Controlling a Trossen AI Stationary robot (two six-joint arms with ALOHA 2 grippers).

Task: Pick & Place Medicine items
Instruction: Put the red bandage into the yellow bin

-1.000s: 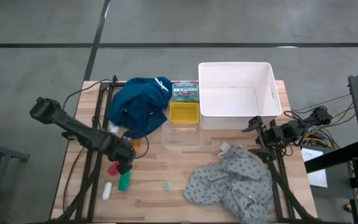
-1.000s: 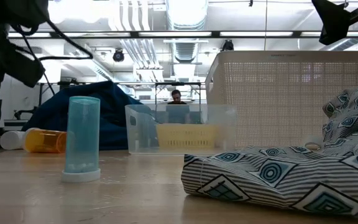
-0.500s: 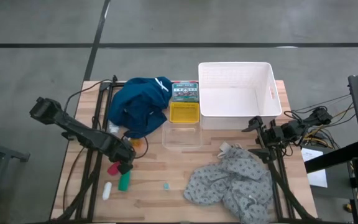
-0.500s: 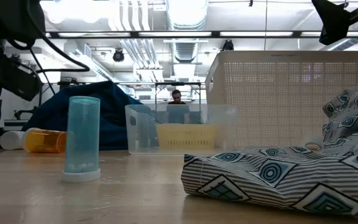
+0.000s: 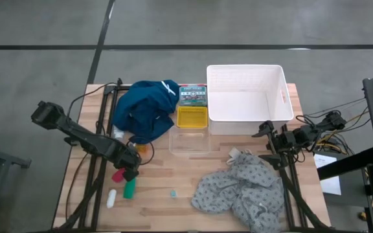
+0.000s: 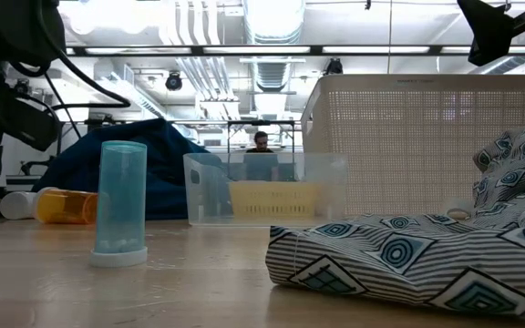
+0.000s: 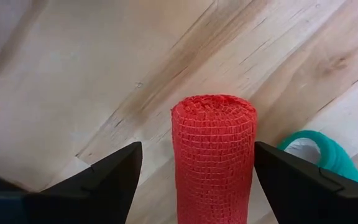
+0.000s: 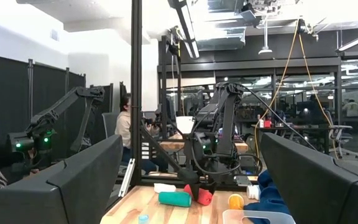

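Left hand (image 7: 191,168) low over the wooden table (image 5: 173,181), fingers apart on either side of the red tube (image 7: 214,155), not touching it. Red tube lying flat on the table just beside the green tube (image 5: 129,188), both a little way out from the dark blue cloth (image 5: 144,109). White tube (image 5: 111,198) farther from the cloth, beyond the green one. Orange pack (image 5: 140,149) and a white piece (image 5: 118,134) right at the cloth's edge. Small pale blue bottle (image 6: 121,203) standing upright, well apart from the cloth, toward the grey patterned cloth (image 5: 245,191). Clear tray (image 5: 190,142), yellow basket (image 5: 192,117) and white bin (image 5: 246,97) on the far side of the blue cloth from the left arm. Right hand (image 5: 265,139) raised beside the white bin, fingers spread wide, holding nothing.
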